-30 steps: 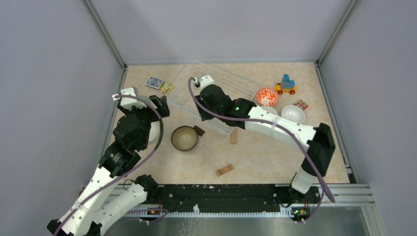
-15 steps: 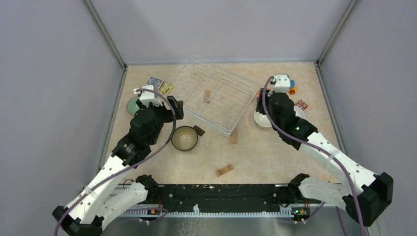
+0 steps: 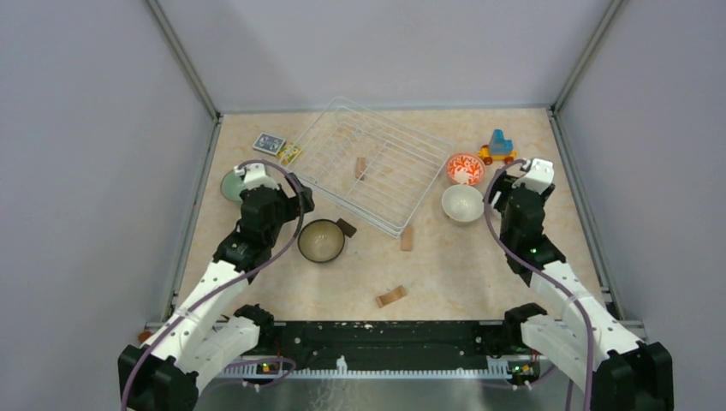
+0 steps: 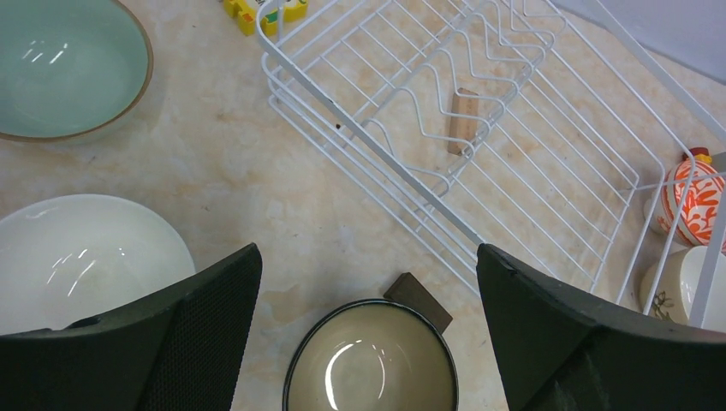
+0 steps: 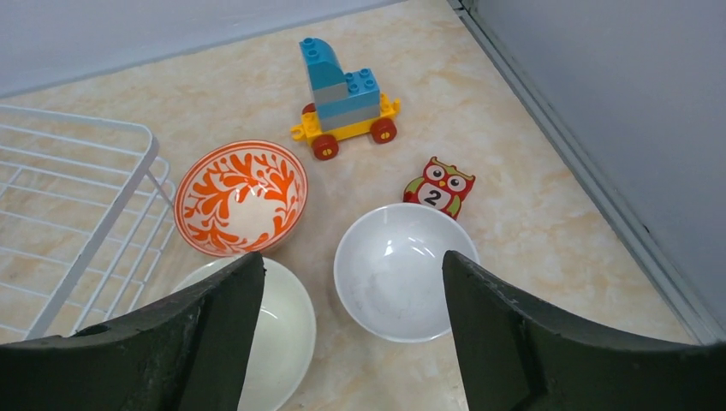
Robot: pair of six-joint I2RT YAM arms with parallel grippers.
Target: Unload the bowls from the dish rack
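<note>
Left claw point(image 4: 368, 257) and right claw point(image 5: 353, 261) gape empty. The white wire dish rack point(image 3: 385, 163) seems bare of bowls; the nearest, a dark-rimmed cream ceramic bowl point(image 4: 370, 364), sits on the counter point(image 3: 479, 257) beneath the left claw.

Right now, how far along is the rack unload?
Looks done: the rack is empty. Six bowls sit out: green bowl, white bowl, dark bowl on the left; orange bowl, cream bowl, second white bowl on the right. In hand: nothing, left tool and right tool open. Remaining: nothing visible.
</note>
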